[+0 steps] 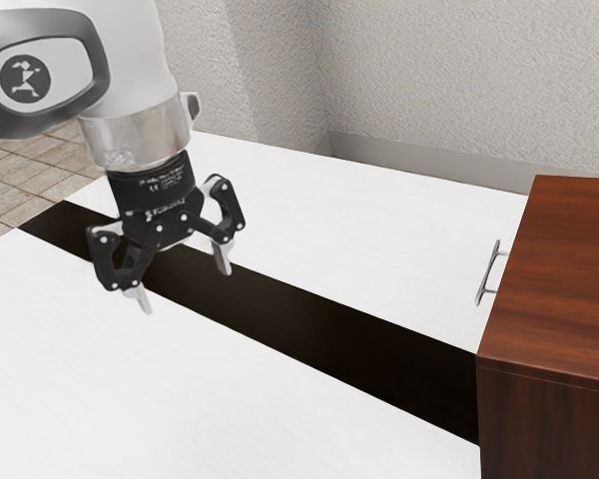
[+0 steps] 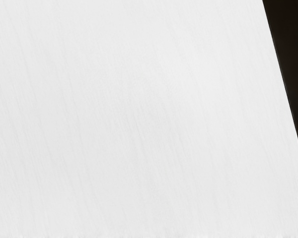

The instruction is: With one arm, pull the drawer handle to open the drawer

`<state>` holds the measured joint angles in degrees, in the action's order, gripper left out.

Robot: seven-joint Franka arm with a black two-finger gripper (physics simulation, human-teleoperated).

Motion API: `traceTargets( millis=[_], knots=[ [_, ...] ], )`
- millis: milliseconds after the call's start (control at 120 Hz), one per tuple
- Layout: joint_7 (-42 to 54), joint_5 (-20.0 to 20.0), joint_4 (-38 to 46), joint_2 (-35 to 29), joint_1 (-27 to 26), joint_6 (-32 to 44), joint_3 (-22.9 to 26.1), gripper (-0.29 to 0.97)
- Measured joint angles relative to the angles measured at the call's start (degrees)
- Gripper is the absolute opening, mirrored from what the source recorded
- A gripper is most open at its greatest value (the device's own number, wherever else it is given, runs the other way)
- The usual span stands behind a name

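Two views are given, and the exterior view is taken first. The gripper (image 1: pixel 183 286) hangs over a white table (image 1: pixel 329 215), its fingers (image 1: pixel 225 261) spread wide with nothing between them, tips pointing down at a black stripe (image 1: pixel 309 321) that crosses the tabletop. The handle (image 1: pixel 490 271) lies well apart from it, toward the exterior view's right, fixed to the front of a brown cabinet (image 1: pixel 564 289) that stands on the table at that side. The front itself is turned edge-on, so the drawer's seams cannot be made out; no part is seen drawn out, and the drawer is judged not yet opened. The handle is a slim, pale metal bar held off the front on short posts. Its long axis runs level along the front, parallel to the cabinet's top edge, so the fingers would have to be brought across the table and set to either side of the bar before any pull back toward the arm. The cabinet is rendered as dark, glossy wood with fine grain and square edges; the table is matt white with faint streaks. A rough plaster wall (image 1: pixel 429 70) and a tiled floor (image 1: pixel 20 170) are seen behind.

In the wrist view, the table (image 2: pixel 139 119) under the hand is shown as plain white with faint grain, and the stripe (image 2: pixel 293 74) is caught along one side.
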<state>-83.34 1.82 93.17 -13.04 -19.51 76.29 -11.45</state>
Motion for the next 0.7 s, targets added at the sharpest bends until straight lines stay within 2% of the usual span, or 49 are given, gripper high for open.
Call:
traceTargets(
  millis=[133, 208, 283, 417, 483, 592, 700],
  knots=[
    [-0.8, -0.5, 2.2, -1.0, -1.8, 2.8, -0.6, 0.68],
    [-1.3, 1.4, 4.4, -2.0, -11.4, 3.9, -5.2, 0.68],
    [-2.1, 2.7, 5.1, -1.7, -18.3, 5.5, -8.7, 0.68],
    [-3.2, 3.8, 5.4, 0.3, -31.4, 11.6, -21.1, 0.68],
    [-3.4, 4.1, 5.4, 2.2, -33.1, 15.0, -23.5, 0.68],
    [-3.2, 4.3, 5.3, 5.4, -33.1, 18.8, -24.3, 0.68],
    [3.3, 4.3, 5.9, 6.3, -31.9, 21.0, -23.8, 0.68]
  ],
)
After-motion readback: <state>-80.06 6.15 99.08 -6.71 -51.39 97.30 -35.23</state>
